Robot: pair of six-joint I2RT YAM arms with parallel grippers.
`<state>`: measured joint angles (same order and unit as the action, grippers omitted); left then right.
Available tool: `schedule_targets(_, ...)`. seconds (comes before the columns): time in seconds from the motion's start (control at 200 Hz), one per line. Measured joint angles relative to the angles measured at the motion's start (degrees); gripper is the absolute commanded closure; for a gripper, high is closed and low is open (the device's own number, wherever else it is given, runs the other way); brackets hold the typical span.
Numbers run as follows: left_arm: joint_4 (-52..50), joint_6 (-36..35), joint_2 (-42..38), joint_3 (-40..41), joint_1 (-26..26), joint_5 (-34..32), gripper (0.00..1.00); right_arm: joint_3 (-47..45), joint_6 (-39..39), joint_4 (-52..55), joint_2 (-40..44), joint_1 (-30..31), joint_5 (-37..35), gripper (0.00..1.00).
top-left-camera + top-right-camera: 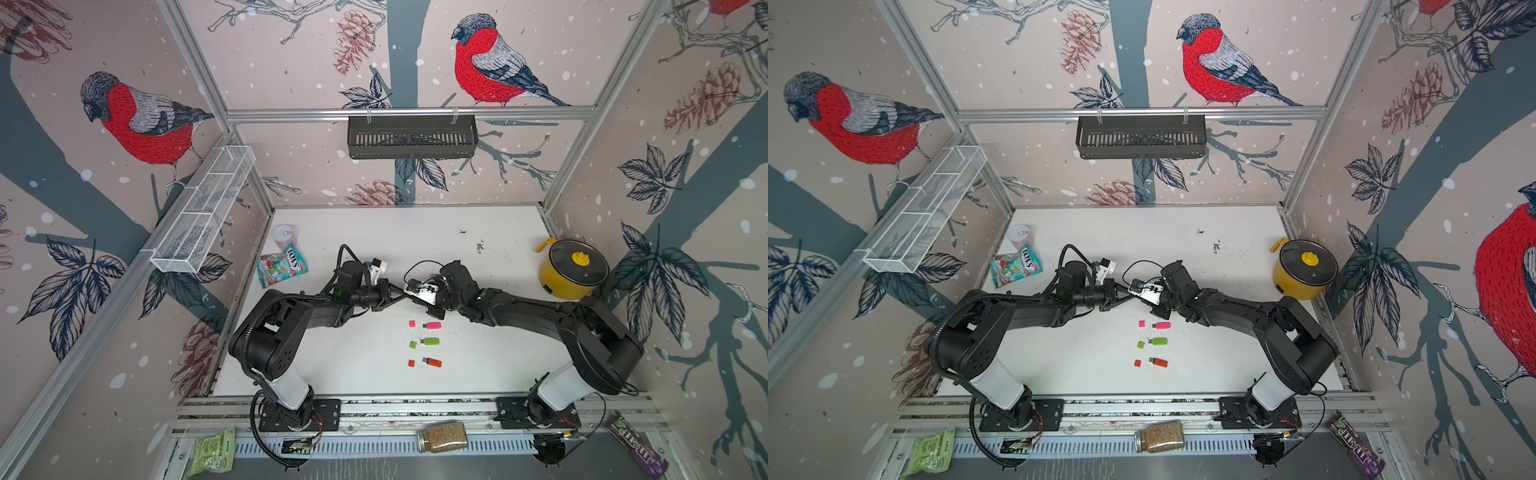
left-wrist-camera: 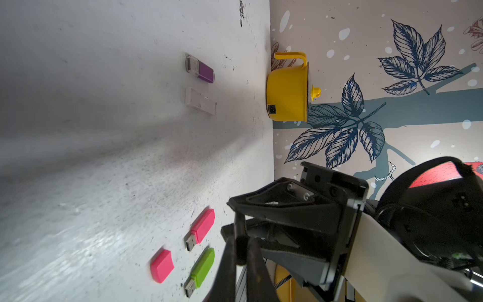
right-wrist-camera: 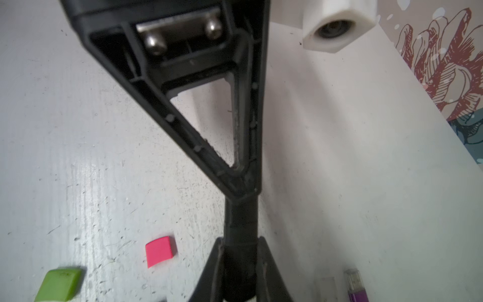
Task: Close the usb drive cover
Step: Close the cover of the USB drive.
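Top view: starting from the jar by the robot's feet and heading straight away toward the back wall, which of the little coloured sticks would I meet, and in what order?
First the glass jar → orange usb drive → green usb drive → pink usb drive.

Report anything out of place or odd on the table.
Three drives lie uncapped, each cap loose beside its connector: pink drive and pink cap, green drive and green cap, orange drive and orange cap. Also, dark specks soil the table on its far side.
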<state>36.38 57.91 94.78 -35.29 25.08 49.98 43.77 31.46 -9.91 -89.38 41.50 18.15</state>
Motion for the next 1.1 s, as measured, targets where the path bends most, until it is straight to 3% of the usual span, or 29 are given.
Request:
schedule_targets(0.41,-9.07,-5.68,-10.62,-2.29,-0.31,-3.65,0.62,-2.51,2.47,8.68,3.06,-4.94,-3.82,0.87)
schedule_targets(0.695,-13.6,-8.37,-12.13,-1.16,-0.35,-5.62,0.6,-1.99,4.55,11.17,2.84,-6.91,-4.59,0.87)
schedule_targets(1.101,-20.28,-12.9,-8.31,-3.19,-0.46,-8.15,0.6,4.94,7.3,14.12,-5.49,-7.82,-7.17,0.86)
